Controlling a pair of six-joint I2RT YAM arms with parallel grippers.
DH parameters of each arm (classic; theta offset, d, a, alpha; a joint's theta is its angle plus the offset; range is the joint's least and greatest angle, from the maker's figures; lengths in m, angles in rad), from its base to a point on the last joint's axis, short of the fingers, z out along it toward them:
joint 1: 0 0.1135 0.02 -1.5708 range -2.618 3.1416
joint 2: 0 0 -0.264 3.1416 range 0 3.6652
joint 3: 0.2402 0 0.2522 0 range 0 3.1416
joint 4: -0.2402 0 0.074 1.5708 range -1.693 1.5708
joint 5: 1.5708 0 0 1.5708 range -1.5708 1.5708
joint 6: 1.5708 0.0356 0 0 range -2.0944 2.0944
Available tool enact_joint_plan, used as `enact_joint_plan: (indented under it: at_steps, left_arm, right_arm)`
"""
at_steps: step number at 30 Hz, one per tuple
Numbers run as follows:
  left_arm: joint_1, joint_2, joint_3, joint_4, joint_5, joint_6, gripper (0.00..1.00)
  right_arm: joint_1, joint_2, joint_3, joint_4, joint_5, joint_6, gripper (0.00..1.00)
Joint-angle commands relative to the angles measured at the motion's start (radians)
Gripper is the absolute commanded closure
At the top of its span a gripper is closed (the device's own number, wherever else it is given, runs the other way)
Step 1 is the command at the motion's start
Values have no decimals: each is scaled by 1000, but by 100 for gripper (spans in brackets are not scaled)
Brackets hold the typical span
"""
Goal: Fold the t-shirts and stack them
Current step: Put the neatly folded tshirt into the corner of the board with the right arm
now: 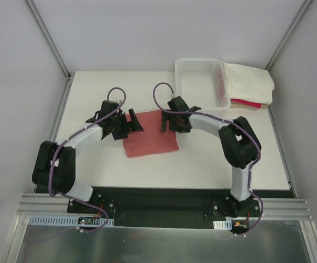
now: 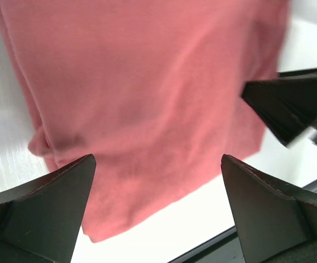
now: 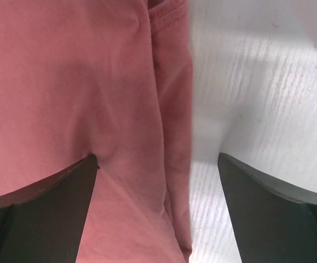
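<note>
Salmon-red t-shirt [image 1: 150, 134] lies mid-bench [image 1: 213, 159], already folded to a compact rectangle. The right wrist view shows layered edges along one side.

Left end effector [image 1: 126, 124] hangs over the shirt's far left corner, jaws spread wide, nothing held. Right end effector [image 1: 169, 118] is at the far right corner, likewise released. It straddles the shirt's edge, half over cloth, half over bare bench.

Cream-white t-shirt [image 1: 251, 81] lies on the bright pink-red t-shirt [image 1: 247, 103], both against the basket [image 1: 199, 82] at far right, already folded.

Judgement: a further fold or a final smoothing is in hand (cannot tell which). To do it well:
- pinch every layer at both corners
- lift evenly
- carry both corners in step toward the near edge
- lay down without dragging the lower layers

Unequal heights would likely skew the fold.
</note>
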Motion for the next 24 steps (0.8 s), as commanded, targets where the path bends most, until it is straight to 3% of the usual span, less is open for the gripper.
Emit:
enact_joint_plan:
  at_steps: [1,10,14,17,20,24]
  left_arm:
    - [3,-183,-24,6,-4,14,1]
    - [3,-445,-106,-71,-131,-1,1]
    - [3,-525,-139,-105,-184,-8,1]
    - [3,-565,-161,-120,-199,-14,1]
    - [3,-580,-172,-135,-199,-15,1]
    - [3,-594,-184,-149,-199,-18,1]
  right_arm:
    - [5,29,3,67,-30,38,7]
    - [79,39,-37,94,-19,14,40]
    - [123,38,-25,67,37,-15,73]
    - [145,33,-23,55,47,-75,87]
    - [162,1,-43,19,66,-157,99]
    - [183,-117,-163,-5,186,-288,99]
